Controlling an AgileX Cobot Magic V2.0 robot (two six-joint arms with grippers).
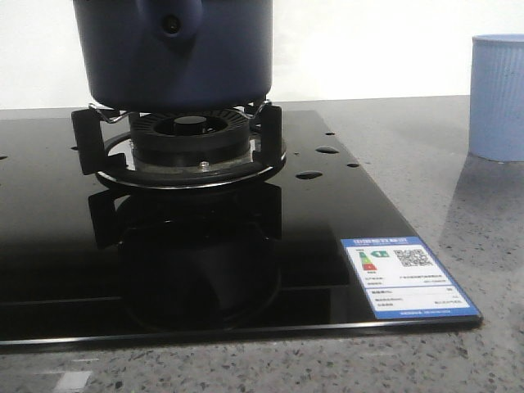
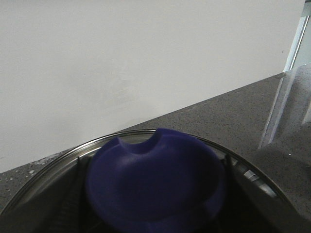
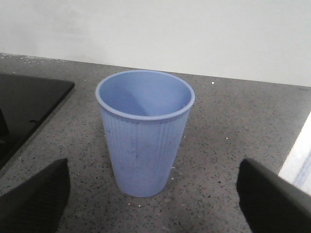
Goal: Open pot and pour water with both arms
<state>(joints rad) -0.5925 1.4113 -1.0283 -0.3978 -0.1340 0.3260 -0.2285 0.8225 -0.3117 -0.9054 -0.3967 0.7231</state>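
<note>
Energy label sticker (image 1: 408,277) is sitting on the near right corner of the black glass hob (image 1: 49,246), closest to the front camera. Pot (image 1: 173,51) is resting on the burner support (image 1: 184,143) at the back of the hob, handle lug with its dark hole facing the camera; its top is cut off in this view. Water (image 1: 309,174) is showing only as a few shiny drops lying on the glass just right of the burner. Pale-blue ribbed cup (image 3: 144,130) is standing upright on the grey speckled surface (image 3: 228,145), well apart from the hob's right side, looking empty. Right tool (image 3: 153,194) is sitting wide open with its two dark fingers (image 3: 34,199) spread on either side of the cup, touching nothing. Left wrist view is showing a blurred dark-blue knob (image 2: 155,184) over a round metal rim (image 2: 48,165), filling the lower frame; left tool's fingers aren't clearly visible, so cannot tell if it is gripping anything.
</note>
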